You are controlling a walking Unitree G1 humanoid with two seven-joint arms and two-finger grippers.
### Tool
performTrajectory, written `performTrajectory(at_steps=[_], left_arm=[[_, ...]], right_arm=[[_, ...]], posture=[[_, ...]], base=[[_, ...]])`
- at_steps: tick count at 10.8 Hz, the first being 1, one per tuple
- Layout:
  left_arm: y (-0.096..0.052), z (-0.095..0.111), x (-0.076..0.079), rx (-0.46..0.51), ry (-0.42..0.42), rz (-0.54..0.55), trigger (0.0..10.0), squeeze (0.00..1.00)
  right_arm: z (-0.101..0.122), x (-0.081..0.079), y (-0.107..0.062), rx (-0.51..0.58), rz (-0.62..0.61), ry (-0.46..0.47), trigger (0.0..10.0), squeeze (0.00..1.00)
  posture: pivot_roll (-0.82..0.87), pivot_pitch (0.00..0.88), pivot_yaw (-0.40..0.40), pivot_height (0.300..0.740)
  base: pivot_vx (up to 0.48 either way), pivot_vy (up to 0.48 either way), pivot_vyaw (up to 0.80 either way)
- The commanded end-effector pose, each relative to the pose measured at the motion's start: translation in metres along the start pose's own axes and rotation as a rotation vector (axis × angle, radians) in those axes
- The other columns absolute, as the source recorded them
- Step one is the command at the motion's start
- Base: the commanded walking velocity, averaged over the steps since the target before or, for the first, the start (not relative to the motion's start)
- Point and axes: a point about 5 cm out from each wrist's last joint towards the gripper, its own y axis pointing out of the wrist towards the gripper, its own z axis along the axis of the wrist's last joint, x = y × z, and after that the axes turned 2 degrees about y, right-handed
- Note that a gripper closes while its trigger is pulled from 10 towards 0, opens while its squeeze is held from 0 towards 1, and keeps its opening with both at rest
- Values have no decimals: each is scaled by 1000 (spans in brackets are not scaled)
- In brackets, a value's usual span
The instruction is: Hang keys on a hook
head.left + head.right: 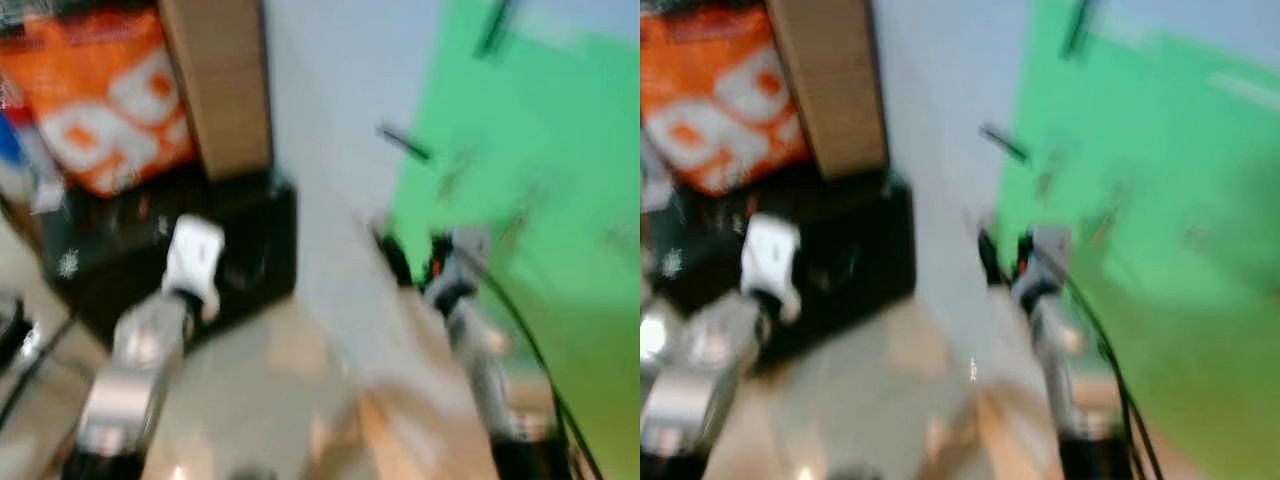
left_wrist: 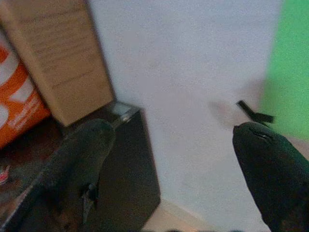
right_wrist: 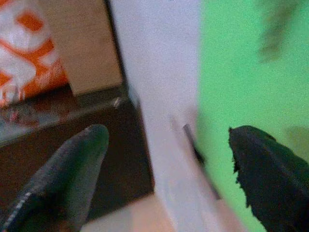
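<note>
Hooks point(image 2: 253, 112) on green sheet, both claws open.

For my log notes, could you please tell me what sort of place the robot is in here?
Probably an indoor room set up for recording, though the head views are blurred. A green sheet covers part of a white wall, with hooks on it, and a cardboard box stands on a black cabinet.
</note>
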Motion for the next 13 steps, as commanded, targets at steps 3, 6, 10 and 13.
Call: performTrajectory(at_steps=[3, 6, 10, 13], left_arm=[[1, 4, 4, 18, 3, 4, 10000, 0], [-2, 3, 4, 16, 5, 11, 10000, 0], [-6, 2, 3, 15, 13, 22, 10000, 0], [-8, 1, -3, 12, 15, 46, 10000, 0]], right_arm=[[2, 6, -2, -1, -5, -47, 10000, 1000], [2, 6, 1, -15, 9, -62, 10000, 1000], [1, 5, 5, -23, 13, -78, 10000, 1000], [-3, 7, 5, -34, -7, -95, 10000, 1000]], posture=[[13, 0, -32, 740], [40, 0, -63, 740], [69, 0, -88, 740], [57, 0, -77, 740]], base=[[301, 0, 652], [301, 0, 483], [306, 0, 0], [307, 0, 0]])
